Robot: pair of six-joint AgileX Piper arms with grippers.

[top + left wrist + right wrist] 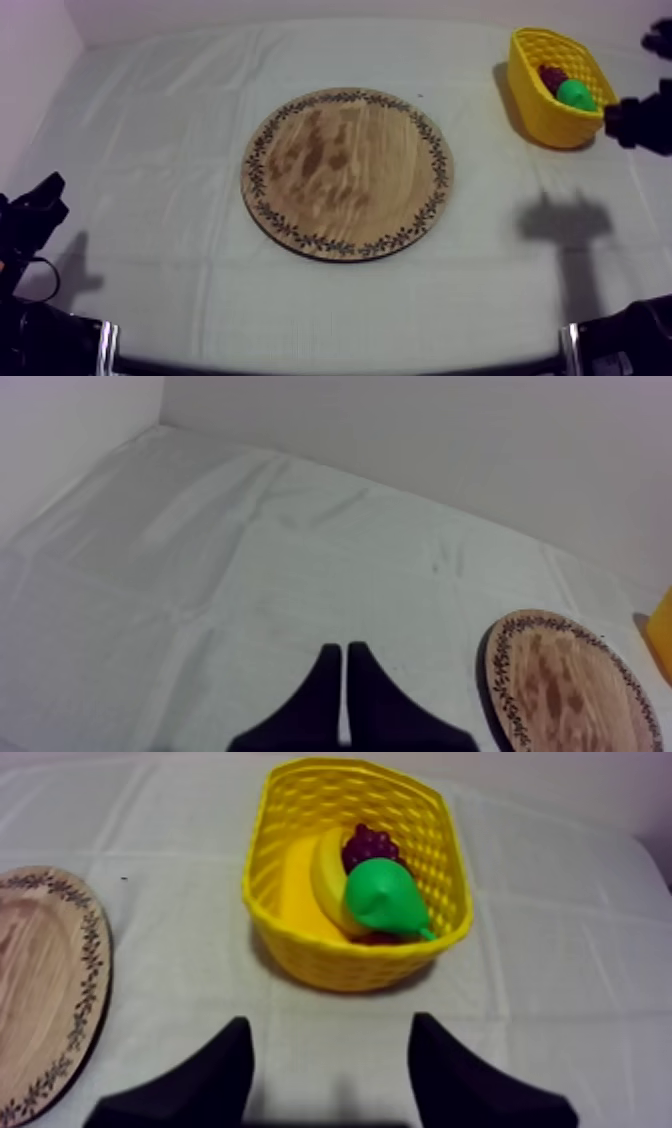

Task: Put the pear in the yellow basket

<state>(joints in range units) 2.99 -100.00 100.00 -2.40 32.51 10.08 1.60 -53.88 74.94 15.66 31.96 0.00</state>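
Since the wooden board (347,172) at the middle of the table (150,150) carries no fruit, and the pear (385,897) lies inside the yellow basket (300,967) at the far right corner, the placing step is judged complete. The pear rests on top of the other contents with its stalk end toward the basket's near wall. It leans against a banana (325,872), and a bunch of grapes (370,844) sits just behind it. No part of the pear overhangs the rim. What remains, as a judgement only, is to clear the right arm away from the basket and bring it to rest; no further fruit handling appears to be called for. Arm poses are as follows. At the near left corner the left gripper (343,648) sits low, with its two fingers pressed together into a narrow wedge, nothing between them, pointing over bare cloth toward the far edge; the board lies off to one side of it. The right gripper (330,1020) is positioned just on the near side of the basket, apart from its wall. Its fingers are spread wide and empty, aimed at the basket, and plain cloth shows between them. In the top view this gripper sits at the table's right edge, beside the basket's near end.
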